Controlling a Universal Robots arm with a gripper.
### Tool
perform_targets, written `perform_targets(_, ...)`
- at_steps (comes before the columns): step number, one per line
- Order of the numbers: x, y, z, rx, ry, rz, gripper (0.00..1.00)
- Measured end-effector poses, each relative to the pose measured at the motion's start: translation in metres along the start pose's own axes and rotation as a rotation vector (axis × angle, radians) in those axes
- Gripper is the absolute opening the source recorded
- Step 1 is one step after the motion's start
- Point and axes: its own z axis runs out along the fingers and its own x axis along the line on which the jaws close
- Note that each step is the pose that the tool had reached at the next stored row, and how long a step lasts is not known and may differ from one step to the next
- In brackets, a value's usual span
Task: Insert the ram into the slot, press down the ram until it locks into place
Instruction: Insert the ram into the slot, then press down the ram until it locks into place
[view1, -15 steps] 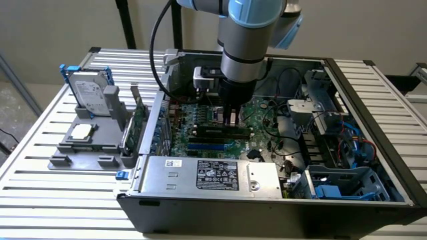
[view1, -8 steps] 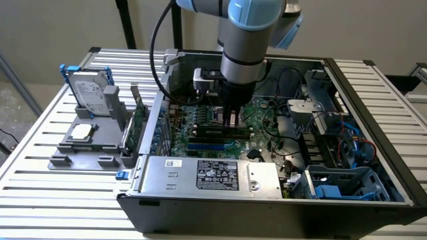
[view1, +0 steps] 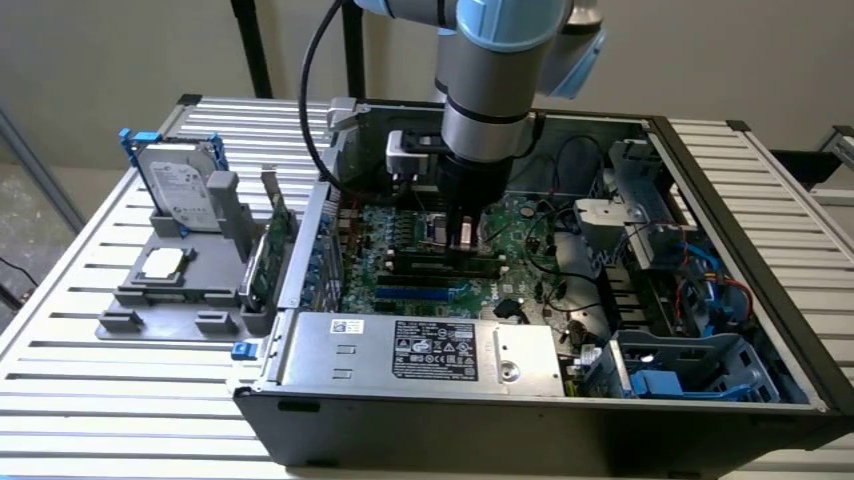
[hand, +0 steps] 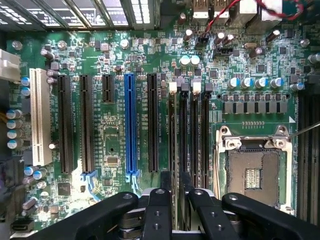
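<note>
Surface: a slatted metal table (view1: 80, 300) carries an open computer case (view1: 787, 300), with a pale wall behind.
Beside the case: on the exterior view's left, a grey fixture (view1: 160, 290) holds a hard drive (view1: 180, 185) standing on edge.
Inside the case: the green motherboard (hand: 110, 140) lies flat. A silver power supply (view1: 414, 350) sits along the near edge.
Arm: the arm (view1: 487, 90) reaches straight down into the case, over the middle of the board.
Gripper: the gripper (hand: 176, 200) is open around the ram. Its black fingers (hand: 158, 210) stand apart on either side of the stick.
Ram: the ram (hand: 173, 150) is seen edge-on, standing upright between the fingers and running away from them along the slot.
Slot: the slot (hand: 172, 97) lies directly under the ram. It is the one nearest the blue slot (hand: 130, 125) in a group of parallel black memory channels, with a white latch at its far end.
Seating: I cannot tell whether the ram is locked.
Neighbours: the CPU socket (hand: 252, 175) lies on the other side of the memory channels. A white expansion slot (hand: 39, 120) is well apart, beyond the blue one.
</note>
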Motion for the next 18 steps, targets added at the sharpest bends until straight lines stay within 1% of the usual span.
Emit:
perform_targets(4, 0.0, 0.002, -0.0155, -0.0003, 0.0, 0.0, 0.22)
perform_targets(5, 0.0, 0.0022, -0.0169, -0.0003, 0.0001, 0.0, 0.22)
perform_targets(6, 0.0, 0.0023, -0.017, -0.0002, 0.0, 0.0, 0.2)
perform_targets(7, 0.0, 0.0023, -0.017, -0.0002, -0.0004, 0.0, 0.2)
perform_targets(8, 0.0, 0.0023, -0.017, -0.0001, -0.0004, 0.0, 0.13)
perform_targets(9, 0.0, 0.0023, -0.017, -0.0002, -0.0004, 0.0, 0.11)
perform_targets(18, 0.0, 0.0023, -0.0171, -0.0002, -0.0003, 0.0, 0.11)
